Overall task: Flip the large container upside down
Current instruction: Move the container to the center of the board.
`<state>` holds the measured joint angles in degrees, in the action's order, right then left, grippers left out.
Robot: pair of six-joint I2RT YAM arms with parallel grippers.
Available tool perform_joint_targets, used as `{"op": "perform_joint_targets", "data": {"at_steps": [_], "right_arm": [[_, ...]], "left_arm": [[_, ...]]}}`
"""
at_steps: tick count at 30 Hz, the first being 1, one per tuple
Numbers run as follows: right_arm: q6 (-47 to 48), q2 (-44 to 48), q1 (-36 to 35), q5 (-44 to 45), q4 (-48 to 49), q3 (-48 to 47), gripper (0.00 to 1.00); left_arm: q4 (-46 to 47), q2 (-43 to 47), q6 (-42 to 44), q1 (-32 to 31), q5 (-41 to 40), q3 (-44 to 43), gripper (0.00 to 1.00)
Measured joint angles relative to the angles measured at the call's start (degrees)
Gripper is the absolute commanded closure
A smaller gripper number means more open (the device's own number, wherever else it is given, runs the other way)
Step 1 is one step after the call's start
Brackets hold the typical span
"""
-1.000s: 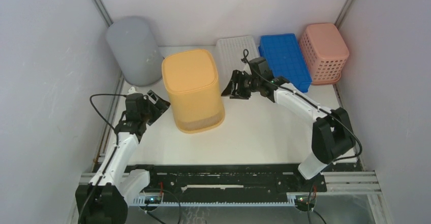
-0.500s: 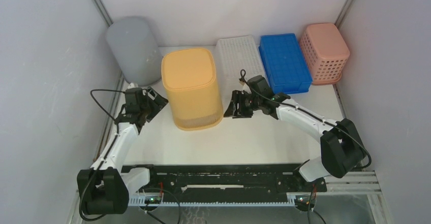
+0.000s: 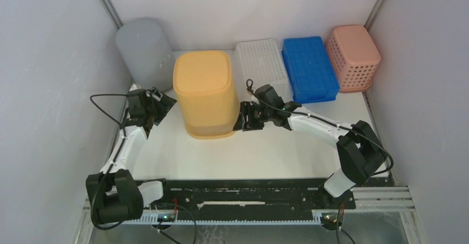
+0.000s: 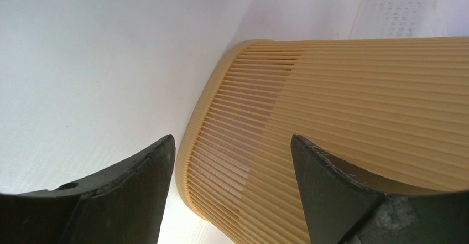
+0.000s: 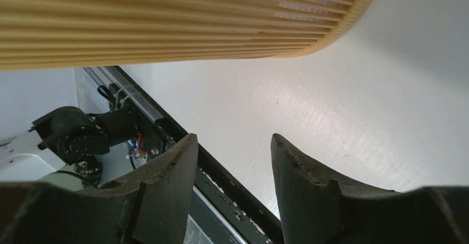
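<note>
The large container (image 3: 204, 93), a tall yellow ribbed bin, stands on the white table with a closed face up and its slatted band at the table. My left gripper (image 3: 161, 106) is open just left of it. In the left wrist view the container's lower corner (image 4: 343, 117) lies ahead of the open left gripper (image 4: 232, 144), apart from both fingers. My right gripper (image 3: 241, 120) is open low at the container's right side. In the right wrist view the container (image 5: 166, 17) runs beside the open right gripper (image 5: 233, 139), with nothing between its fingers.
A grey round bin (image 3: 145, 53) stands at the back left, close behind my left gripper. A white perforated tray (image 3: 261, 61), a blue crate (image 3: 309, 67) and a pink basket (image 3: 353, 56) line the back. Enclosure walls stand on both sides.
My left gripper has moved away from the bases, toward the grey bin. My right gripper has come down and left to the container's lower right side. The container now stands straighter and slightly further left.
</note>
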<state>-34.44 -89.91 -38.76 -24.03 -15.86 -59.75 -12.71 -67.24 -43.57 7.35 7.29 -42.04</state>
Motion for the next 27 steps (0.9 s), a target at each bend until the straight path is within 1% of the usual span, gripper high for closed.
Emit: {"op": "perform_joint_targets", "data": {"at_steps": [3,7,10,11,12,15,18,22,27], "right_arm": [[-0.4,0.6,-3.4,3.8,1.1,0.5,0.40],[-2.2,3.3,-10.1,10.9,4.6,4.2,0.40],[-3.2,2.9,-14.3,14.5,7.2,4.9,0.41],[-3.3,2.3,-15.4,15.6,8.0,4.8,0.41],[-3.3,1.3,-16.5,17.0,8.6,4.3,0.41],[-3.1,-3.4,-19.0,21.4,9.6,1.6,0.40],[-2.6,-8.9,-20.6,24.8,9.8,-2.4,0.40],[-1.7,-16.8,-21.3,26.8,8.6,-10.6,0.40],[-1.0,-24.7,-20.5,26.7,7.0,-21.0,0.40]], "left_arm": [[-0.7,2.8,0.0,0.2,0.3,0.0,0.17],[-2.5,8.0,0.1,0.2,0.8,0.0,0.13],[-4.7,12.1,0.2,0.2,1.0,0.0,0.11],[-5.8,13.3,0.5,0.2,1.1,-0.1,0.09],[-6.8,14.3,0.6,0.2,1.1,-0.3,0.03],[-11.2,17.9,1.6,0.2,1.0,-2.1,0.02],[-13.4,21.3,2.1,0.2,1.1,-4.1,0.02],[-15.0,23.9,2.6,0.2,1.8,-4.9,0.02],[-16.9,23.8,3.1,0.3,2.4,-4.9,0.03]]}}
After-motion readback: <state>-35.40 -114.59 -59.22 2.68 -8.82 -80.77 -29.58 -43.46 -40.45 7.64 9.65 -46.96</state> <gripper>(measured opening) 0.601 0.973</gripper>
